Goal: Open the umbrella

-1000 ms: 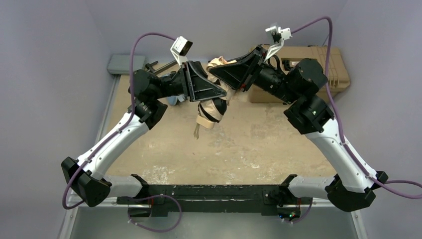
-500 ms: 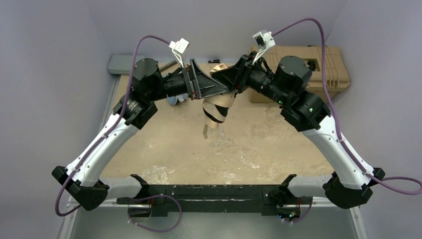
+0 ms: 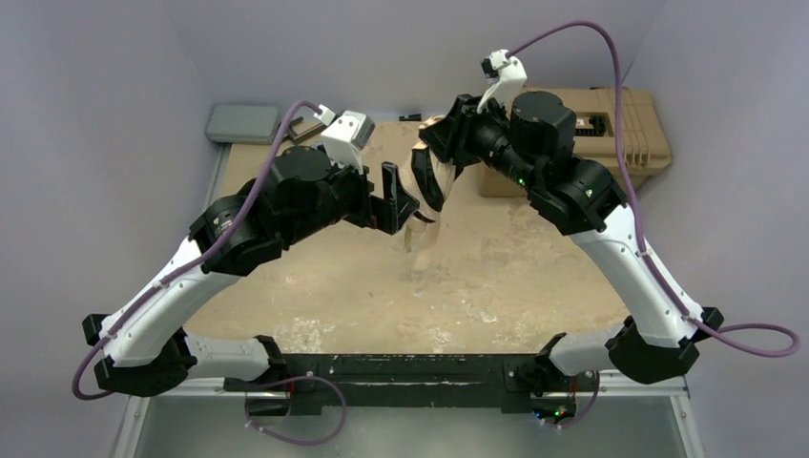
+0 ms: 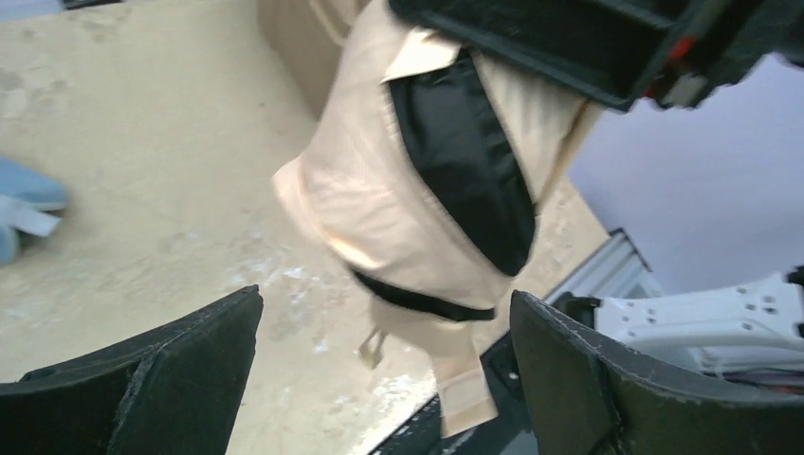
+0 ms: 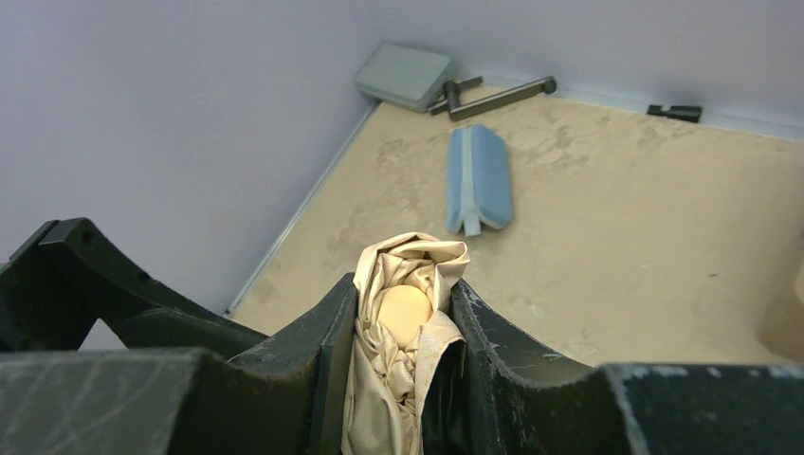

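The umbrella (image 3: pixel 426 181) is a folded beige bundle with black panels and a black band, hanging in the air over the table's back middle. My right gripper (image 3: pixel 441 143) is shut on its upper end. In the right wrist view beige fabric and the cream handle (image 5: pixel 403 313) sit pinched between the jaws of that gripper (image 5: pixel 403 327). My left gripper (image 3: pixel 399 196) stands open just left of the bundle, apart from it. In the left wrist view the umbrella (image 4: pixel 417 209) hangs beyond the spread fingers (image 4: pixel 190 370), and its closing strap (image 4: pixel 465 398) dangles free.
A tan toolbox (image 3: pixel 611 134) stands at the back right. A small blue pouch (image 5: pixel 479 180) lies on the table toward the back left. In the back left corner are a grey pad (image 3: pixel 243 122) and a black bar (image 5: pixel 498 95). Lilac walls close in on three sides.
My left gripper has opened, let go of the umbrella and drawn back toward the near left. The right arm still holds the bundle and has shifted it slightly right.
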Robot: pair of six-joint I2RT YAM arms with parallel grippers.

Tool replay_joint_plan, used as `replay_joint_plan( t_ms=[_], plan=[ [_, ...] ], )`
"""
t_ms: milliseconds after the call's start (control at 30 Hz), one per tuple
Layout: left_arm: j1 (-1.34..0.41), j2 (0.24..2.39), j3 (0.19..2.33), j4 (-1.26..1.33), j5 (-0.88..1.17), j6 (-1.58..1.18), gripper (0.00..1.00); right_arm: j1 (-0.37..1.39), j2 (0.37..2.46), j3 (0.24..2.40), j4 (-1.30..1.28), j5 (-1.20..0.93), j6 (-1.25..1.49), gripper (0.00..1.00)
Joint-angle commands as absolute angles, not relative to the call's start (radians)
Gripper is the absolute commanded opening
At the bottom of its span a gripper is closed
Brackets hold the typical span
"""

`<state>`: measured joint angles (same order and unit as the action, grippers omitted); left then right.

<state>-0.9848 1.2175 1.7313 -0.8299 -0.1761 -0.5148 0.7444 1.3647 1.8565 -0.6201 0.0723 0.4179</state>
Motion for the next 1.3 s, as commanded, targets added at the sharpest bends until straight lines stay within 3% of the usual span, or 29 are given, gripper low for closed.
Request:
replay_joint_plan(
  t_ms=[0, 300, 533, 733, 1100, 1167, 1267],
  plan=[
    [-1.000, 1.167, 1.696, -0.859, -0.360, -0.445, 1.00, 0.710, 1.333, 1.905, -0.528, 0.227, 0.379, 0.00],
    [-1.002, 1.097, 1.525, -0.679, -0.141, -0.344, 1.00, 0.584, 1.420, 2.053, -0.621, 0.034, 0.510, 0.00],
    [-1.056, 1.170, 1.532, -0.580, -0.185, -0.295, 0.96, 0.583, 1.473, 2.134, -0.714, -0.009, 0.562, 0.00],
    [-1.093, 1.256, 1.597, -0.576, -0.242, -0.223, 0.87, 0.584, 1.477, 2.144, -0.730, -0.060, 0.588, 0.00],
    [-1.103, 1.325, 1.682, -0.584, -0.379, -0.212, 0.62, 0.585, 1.493, 2.150, -0.771, -0.100, 0.604, 0.00],
    [-1.103, 1.342, 1.701, -0.599, -0.380, -0.208, 0.49, 0.586, 1.489, 2.140, -0.769, -0.109, 0.607, 0.00],
    [-1.103, 1.365, 1.729, -0.641, -0.374, -0.213, 0.05, 0.585, 1.478, 2.120, -0.748, -0.125, 0.604, 0.00]
  ],
)
